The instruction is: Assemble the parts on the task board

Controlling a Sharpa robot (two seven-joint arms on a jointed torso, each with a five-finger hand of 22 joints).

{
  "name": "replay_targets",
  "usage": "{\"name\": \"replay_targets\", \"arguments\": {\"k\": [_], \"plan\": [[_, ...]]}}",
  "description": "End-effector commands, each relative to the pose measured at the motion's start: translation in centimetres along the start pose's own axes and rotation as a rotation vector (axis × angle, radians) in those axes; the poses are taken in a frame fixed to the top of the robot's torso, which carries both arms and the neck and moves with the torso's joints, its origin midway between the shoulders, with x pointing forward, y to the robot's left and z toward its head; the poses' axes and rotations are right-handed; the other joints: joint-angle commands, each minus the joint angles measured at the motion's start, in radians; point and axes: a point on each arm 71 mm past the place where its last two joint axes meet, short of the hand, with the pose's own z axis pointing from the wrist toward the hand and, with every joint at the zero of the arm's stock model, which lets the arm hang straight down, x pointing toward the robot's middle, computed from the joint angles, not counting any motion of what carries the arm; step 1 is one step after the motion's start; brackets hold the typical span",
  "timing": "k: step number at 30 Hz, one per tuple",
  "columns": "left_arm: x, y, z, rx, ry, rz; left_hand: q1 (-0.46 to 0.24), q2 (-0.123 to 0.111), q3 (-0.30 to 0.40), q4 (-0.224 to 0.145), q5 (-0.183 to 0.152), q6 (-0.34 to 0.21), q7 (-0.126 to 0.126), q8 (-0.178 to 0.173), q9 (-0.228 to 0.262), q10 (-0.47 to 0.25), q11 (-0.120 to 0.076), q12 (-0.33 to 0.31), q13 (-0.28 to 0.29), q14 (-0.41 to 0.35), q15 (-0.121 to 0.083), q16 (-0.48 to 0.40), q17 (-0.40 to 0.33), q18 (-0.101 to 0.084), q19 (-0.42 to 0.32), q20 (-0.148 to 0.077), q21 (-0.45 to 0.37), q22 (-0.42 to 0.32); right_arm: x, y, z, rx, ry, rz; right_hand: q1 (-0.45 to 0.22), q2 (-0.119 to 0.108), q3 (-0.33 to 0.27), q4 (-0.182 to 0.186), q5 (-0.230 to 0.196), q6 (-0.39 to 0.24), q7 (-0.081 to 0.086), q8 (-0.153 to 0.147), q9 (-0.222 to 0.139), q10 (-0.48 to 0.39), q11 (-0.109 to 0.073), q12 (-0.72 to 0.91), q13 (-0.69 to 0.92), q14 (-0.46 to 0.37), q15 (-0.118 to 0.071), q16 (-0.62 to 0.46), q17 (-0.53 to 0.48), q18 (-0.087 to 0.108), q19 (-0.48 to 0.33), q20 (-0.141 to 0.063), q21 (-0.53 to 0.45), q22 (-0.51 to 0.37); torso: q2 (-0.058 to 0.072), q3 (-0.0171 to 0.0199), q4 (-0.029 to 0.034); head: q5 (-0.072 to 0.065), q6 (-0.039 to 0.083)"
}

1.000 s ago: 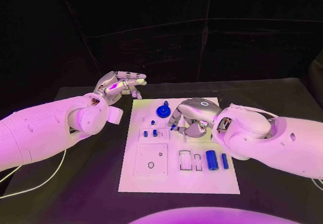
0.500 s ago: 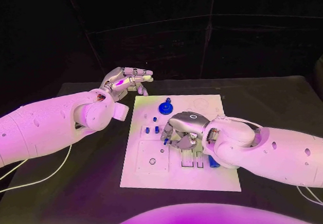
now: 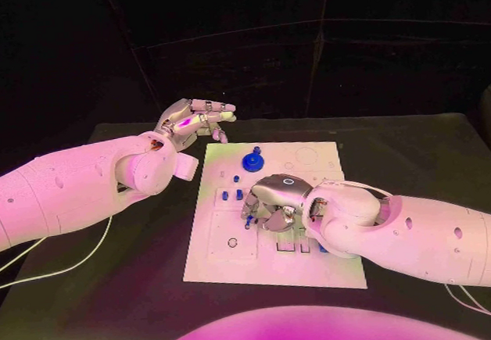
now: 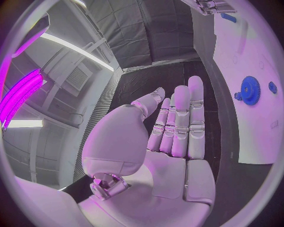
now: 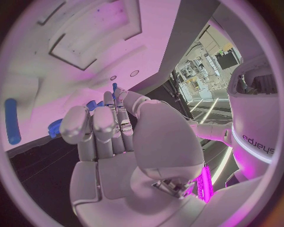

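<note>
The white task board point(image 3: 320, 268) lies in the middle of the black table. A blue gear point(image 3: 252, 163) stands at its far end, with small blue pegs point(image 3: 231, 194) just nearer. My right hand point(image 3: 273, 203) hangs over the board's middle, fingers pointing down beside those pegs. In the right wrist view its fingertips point(image 5: 112, 97) reach blue pieces point(image 5: 92, 105) on the board; whether it pinches one is hidden. A blue cylinder point(image 5: 11, 120) lies apart. My left hand point(image 3: 197, 118) is raised beyond the board's far left corner, fingers point(image 4: 180, 118) straight, holding nothing. The left wrist view also shows the blue gear point(image 4: 250, 90).
Rectangular recesses point(image 3: 230, 240) mark the board's near right part. Blue cylinders point(image 3: 302, 249) peek out from under my right forearm. A white cable point(image 3: 60, 269) runs over the black table point(image 3: 108, 305) at the left.
My right hand has moved over the board toward its left and near side, now just beyond the slots. The left hand has hardly moved.
</note>
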Motion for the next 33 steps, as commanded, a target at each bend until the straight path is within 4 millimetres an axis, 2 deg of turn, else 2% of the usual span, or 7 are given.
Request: {"name": "replay_targets", "arguments": {"k": [1, 19, 33], "plan": [[0.04, -0.16, 0.06, 0.007, 0.008, -0.008, -0.008, 0.000, 0.000, 0.003, 0.004, -0.004, 0.001, 0.003, -0.001, -0.006, -0.003, 0.002, 0.001, -0.006, -0.002, -0.002, -0.002, 0.020, -0.005, 0.003, -0.005, -0.002, 0.32, 0.16, 0.09, -0.005, 0.022, -0.020, -0.011, -0.003, 0.005, 0.000, 0.003, 0.000, 0.009, -0.001, 0.002, 0.001, 0.007, -0.003, 0.001, 0.023, -0.002, 0.003, 0.000, -0.012, 0.006, -0.001, 0.005, 0.001, 0.000, -0.0007, -0.0005, 0.002, -0.001], [0.10, -0.14, 0.09, 0.005, 0.012, -0.010, -0.008, 0.000, 0.000, 0.003, 0.004, -0.004, 0.001, 0.003, -0.001, -0.006, -0.003, 0.002, 0.001, -0.006, -0.002, -0.002, -0.002, 0.020, -0.005, 0.003, -0.005, -0.002, 0.95, 0.03, 0.52, 0.024, 0.038, -0.066, -0.012, -0.003, 0.005, -0.001, 0.004, -0.001, 0.009, -0.002, 0.001, 0.000, 0.007, -0.003, 0.001, 0.023, -0.002, 0.003, 0.000, -0.012, 0.006, -0.001, 0.006, 0.001, 0.000, -0.0006, -0.0007, 0.005, -0.005], [0.04, -0.12, 0.08, 0.002, 0.013, -0.010, -0.009, 0.000, -0.001, 0.004, 0.004, -0.006, 0.001, 0.005, -0.001, -0.009, -0.002, 0.005, 0.001, -0.008, -0.001, -0.002, -0.004, 0.020, -0.005, 0.003, -0.007, -0.003, 1.24, 0.76, 0.89, 0.007, 0.042, -0.082, -0.013, -0.003, 0.005, -0.001, 0.003, -0.002, 0.009, -0.002, 0.001, 0.000, 0.007, -0.004, 0.001, 0.023, -0.002, 0.003, 0.000, -0.012, 0.005, 0.000, 0.006, 0.001, 0.000, -0.0007, -0.0012, 0.005, -0.007]]}}
